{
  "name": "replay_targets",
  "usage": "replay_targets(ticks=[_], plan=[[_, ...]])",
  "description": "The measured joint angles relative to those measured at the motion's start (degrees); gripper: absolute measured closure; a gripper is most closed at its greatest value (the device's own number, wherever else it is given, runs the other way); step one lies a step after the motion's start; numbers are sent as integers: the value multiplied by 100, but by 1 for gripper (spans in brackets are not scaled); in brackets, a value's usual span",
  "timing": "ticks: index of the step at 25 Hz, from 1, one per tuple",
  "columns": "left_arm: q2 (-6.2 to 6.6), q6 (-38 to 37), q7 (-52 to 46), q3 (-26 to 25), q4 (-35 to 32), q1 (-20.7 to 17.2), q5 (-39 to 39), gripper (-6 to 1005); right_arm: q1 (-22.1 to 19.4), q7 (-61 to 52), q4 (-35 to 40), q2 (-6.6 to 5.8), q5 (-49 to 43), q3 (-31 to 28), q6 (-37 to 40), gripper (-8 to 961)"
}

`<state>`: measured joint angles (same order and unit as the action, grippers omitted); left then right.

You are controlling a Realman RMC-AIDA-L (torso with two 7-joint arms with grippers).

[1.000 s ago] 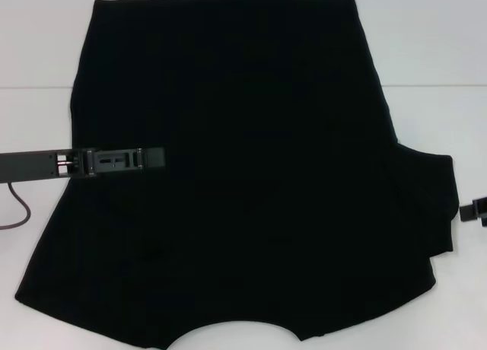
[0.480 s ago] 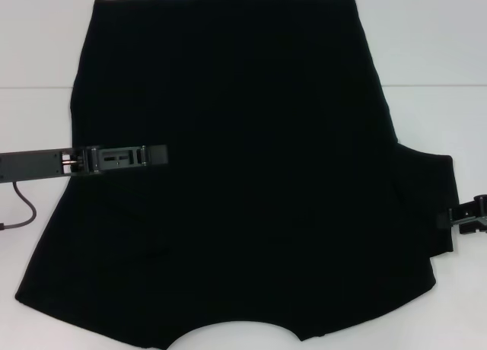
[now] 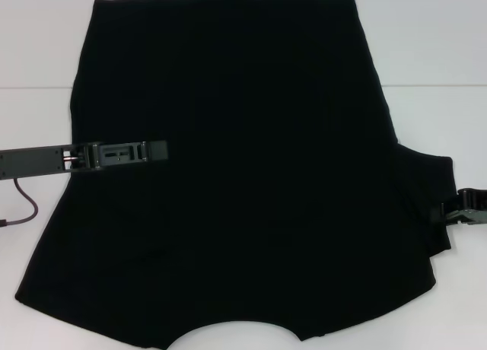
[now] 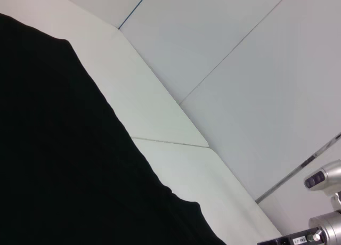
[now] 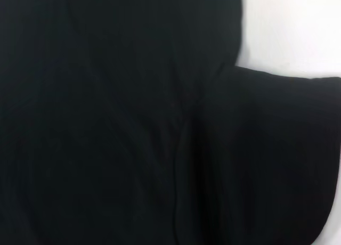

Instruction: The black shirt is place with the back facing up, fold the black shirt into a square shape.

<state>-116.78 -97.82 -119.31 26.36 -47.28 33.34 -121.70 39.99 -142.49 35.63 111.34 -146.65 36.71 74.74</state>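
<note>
One matte black shirt [image 3: 236,175] lies flat, curved neckline nearest.

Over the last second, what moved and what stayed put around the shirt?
The right gripper came in from the table's right edge to the black shirt's right sleeve, not visibly gripping it. The left gripper stayed over the shirt's left side, barely shifting. The shirt's outline is unchanged.
</note>
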Motion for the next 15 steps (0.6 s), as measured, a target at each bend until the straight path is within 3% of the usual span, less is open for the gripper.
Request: replay_targets(ticks=[1,6,9,15], plan=[[-1,1,1,0,1,1,0,282,6,4,-2,5,-1,13,-1,424],[-4,5,4,-3,1,1,9,283,9,-10,-4,11,-4,31,-4,662],[-3,5,4,-8,1,0,50,283,-28,-15,-2,-15,-5,31,-11,904],[5,10,-4,-9,-1,4,74,283,-154,-14,56,-128,20,-177,-256,924]])
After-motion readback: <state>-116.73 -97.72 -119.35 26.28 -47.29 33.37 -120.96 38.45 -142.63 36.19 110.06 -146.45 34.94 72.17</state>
